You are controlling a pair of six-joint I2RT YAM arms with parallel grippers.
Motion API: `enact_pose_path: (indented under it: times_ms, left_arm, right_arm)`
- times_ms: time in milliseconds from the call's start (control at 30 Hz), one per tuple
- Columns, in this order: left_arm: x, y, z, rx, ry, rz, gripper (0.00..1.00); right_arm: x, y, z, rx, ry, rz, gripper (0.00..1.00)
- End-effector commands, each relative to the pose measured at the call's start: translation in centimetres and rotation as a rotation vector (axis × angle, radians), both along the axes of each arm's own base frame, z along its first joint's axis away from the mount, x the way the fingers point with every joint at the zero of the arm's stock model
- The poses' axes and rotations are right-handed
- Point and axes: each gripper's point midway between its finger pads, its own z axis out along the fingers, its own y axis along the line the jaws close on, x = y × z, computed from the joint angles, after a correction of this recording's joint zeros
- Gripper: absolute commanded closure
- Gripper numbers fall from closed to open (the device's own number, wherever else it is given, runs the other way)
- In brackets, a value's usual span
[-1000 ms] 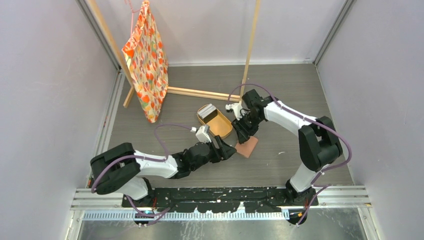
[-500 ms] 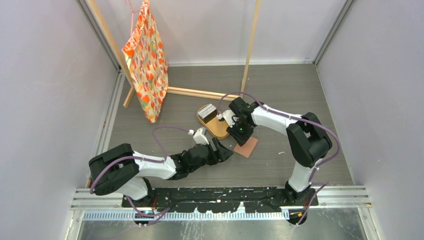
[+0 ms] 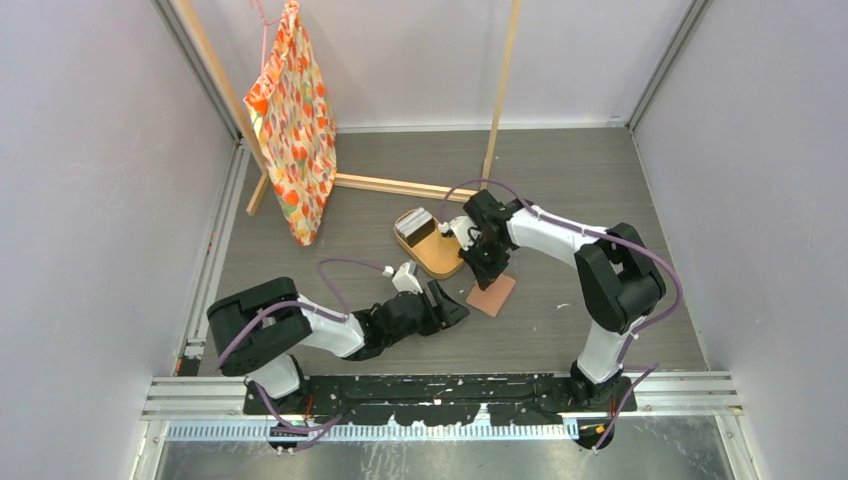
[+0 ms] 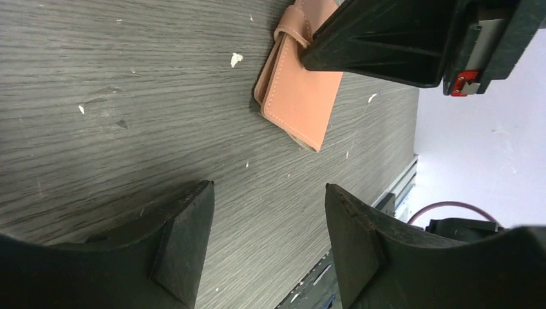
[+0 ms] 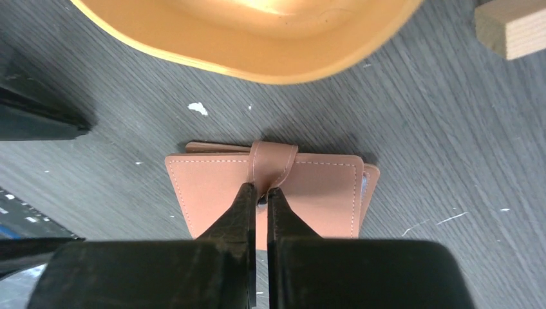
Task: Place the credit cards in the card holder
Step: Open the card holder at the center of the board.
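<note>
The salmon-brown leather card holder [image 5: 206,187] lies folded shut on the dark wood-grain table [image 5: 451,161], just beside the oval tan tray [image 5: 257,64], which the right wrist view cuts off. The right gripper [image 5: 259,190] has its jaws together at the end of the holder's snap tab [image 5: 273,158], covering its near edge; whether they pinch the tab cannot be told. The left gripper [image 4: 267,187] hovers nearby, jaws apart.

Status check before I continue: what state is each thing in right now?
card holder: closed, tab wrapped over its edge, flat on the table.
right gripper: shut, tips at the tab.
left gripper: open, empty, short of the holder.
tray: upright, credit cards at its far end.
cloth bag: hanging from the wooden rack.
</note>
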Motion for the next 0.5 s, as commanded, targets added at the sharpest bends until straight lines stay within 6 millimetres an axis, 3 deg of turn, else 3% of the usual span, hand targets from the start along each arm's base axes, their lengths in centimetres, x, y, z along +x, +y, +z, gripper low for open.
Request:
enact_pose_path:
  times_ms: [0,300,467]
  left_arm:
    - [0.5,-1.2,1.0,-0.078,-0.007,0.015,0.35]
    - [1.5,-3.2,1.2,-0.129,-0.011,0.026,0.38]
    - [1.8,-3.1,0.6,-0.112,-0.015,0.041,0.45]
  right_arm:
    - [-0.5,1.5,2.8,0.180,0.068,-0.059,0.99]
    - [-0.6,2.2,4.7,0.310,0.124,-0.110,0.99]
    - [-1.0,2.2,6.1,0.381,0.154,-0.099,0.99]
